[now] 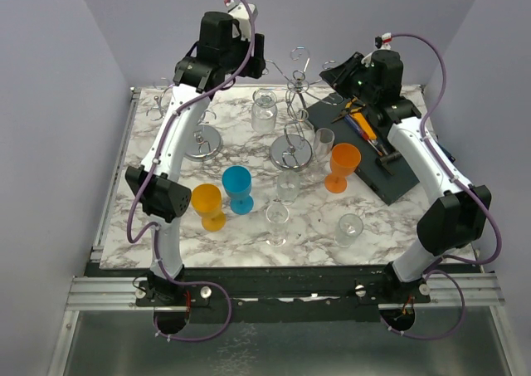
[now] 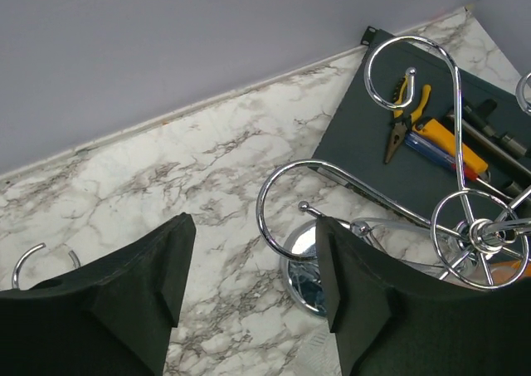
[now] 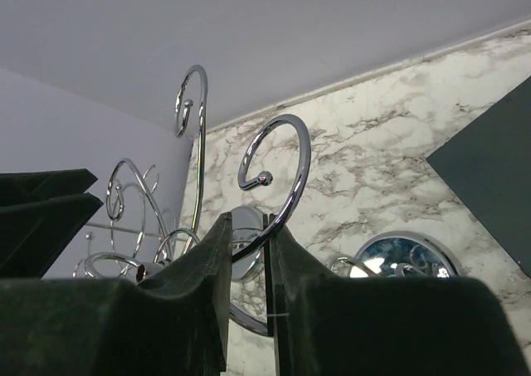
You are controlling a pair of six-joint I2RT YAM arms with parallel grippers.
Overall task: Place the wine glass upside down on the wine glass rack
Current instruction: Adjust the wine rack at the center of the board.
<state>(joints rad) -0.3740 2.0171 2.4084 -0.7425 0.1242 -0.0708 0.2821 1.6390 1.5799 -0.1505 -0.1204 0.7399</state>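
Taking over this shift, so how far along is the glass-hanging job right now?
Done: nothing certain; one clear wine glass sits beside the chrome wire rack, but whether it hangs is unclear. In hand: the right end effector is shut on a rack arm, the left end effector open and empty. Left: the blue glass, two orange glasses and several clear glasses stand upright on the marble table.

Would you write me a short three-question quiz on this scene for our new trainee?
1. True or false: the left claw holds a glass.
2. The right claw is shut on: A) a glass stem B) the rack's chrome arm C) nothing.
3. How many coloured glasses stand on the table?
Key: 1 false; 2 B; 3 three: two orange glasses, one blue glass.
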